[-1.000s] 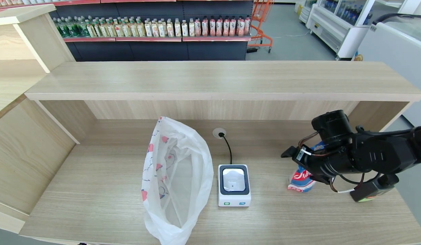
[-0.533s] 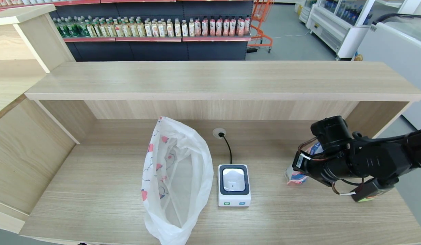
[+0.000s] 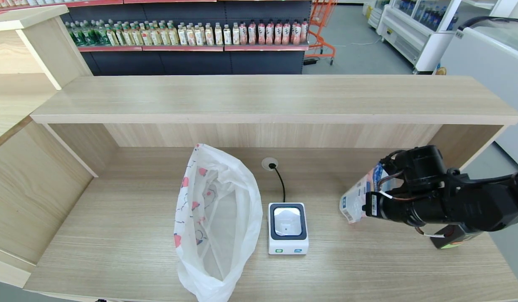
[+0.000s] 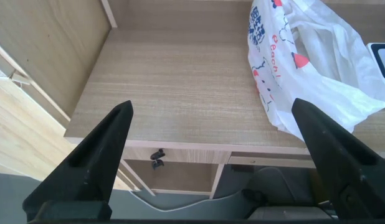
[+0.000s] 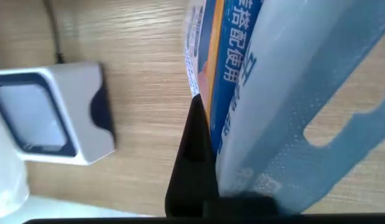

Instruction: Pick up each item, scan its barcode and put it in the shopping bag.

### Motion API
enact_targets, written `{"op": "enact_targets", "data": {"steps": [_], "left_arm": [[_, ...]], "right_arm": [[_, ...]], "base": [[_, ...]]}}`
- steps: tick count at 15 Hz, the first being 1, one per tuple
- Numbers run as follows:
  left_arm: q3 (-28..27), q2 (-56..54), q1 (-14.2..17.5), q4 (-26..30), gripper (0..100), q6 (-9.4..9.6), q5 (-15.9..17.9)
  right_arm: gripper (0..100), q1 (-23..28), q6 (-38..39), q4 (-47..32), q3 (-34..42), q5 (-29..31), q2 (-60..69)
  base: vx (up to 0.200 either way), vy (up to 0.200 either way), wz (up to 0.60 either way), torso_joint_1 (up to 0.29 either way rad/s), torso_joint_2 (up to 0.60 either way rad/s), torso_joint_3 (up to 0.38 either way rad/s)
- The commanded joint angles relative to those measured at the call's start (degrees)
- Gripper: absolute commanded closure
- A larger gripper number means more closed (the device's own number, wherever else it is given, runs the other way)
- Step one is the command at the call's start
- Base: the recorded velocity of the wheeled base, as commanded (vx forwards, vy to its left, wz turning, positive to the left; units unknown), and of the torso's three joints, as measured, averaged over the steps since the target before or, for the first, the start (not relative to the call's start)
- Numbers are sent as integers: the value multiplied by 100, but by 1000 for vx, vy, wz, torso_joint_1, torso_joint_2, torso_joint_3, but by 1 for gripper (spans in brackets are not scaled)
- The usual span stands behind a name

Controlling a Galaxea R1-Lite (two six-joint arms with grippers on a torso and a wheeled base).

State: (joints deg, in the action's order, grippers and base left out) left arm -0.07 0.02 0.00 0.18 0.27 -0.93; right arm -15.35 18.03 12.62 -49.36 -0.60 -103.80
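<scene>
Pale wood counter in the head view: a second ago your packet sat on it under the right claw. Now the claw is clamped on it, and the packet, not yet lifted clear of the wood, is turned, so its pale back, with what looks like a barcode at the low end, faces toward the scanner. The scanner sits well to the packet's left, just beside the bag. So your grip is done and the scan is not; I'd judge the next move is to carry the packet over the scanner window. From the left wrist, the left claw hangs wide open, holding nothing, off the counter's near edge close to the bag. From the right wrist, a black finger presses against the blue-and-white packet, with the scanner on the counter beyond it.
</scene>
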Motion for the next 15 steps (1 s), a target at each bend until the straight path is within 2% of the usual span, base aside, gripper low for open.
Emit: {"op": "enact_targets", "data": {"steps": [1, 4, 10, 13, 15], "left_arm": [[-1, -2, 0, -1, 0, 0, -4], [-1, -2, 0, -1, 0, 0, -4], [-1, -2, 0, -1, 0, 0, -4], [-1, -2, 0, -1, 0, 0, -4], [7, -2, 0, -1, 0, 0, -4]], "right_arm": [[100, 234, -537, 4, 5, -722, 651], [100, 717, -1434, -277, -12, -2305, 1134], [100, 726, -1522, -1227, -21, -4889, 1978], [100, 331, -1522, -1640, 40, -5574, 2417], [100, 129, -1522, -1763, 49, -5618, 2514]], "base": [[0, 0, 0, 0, 0, 0], [0, 0, 0, 0, 0, 0], [0, 0, 0, 0, 0, 0], [0, 0, 0, 0, 0, 0], [0, 0, 0, 0, 0, 0]]}}
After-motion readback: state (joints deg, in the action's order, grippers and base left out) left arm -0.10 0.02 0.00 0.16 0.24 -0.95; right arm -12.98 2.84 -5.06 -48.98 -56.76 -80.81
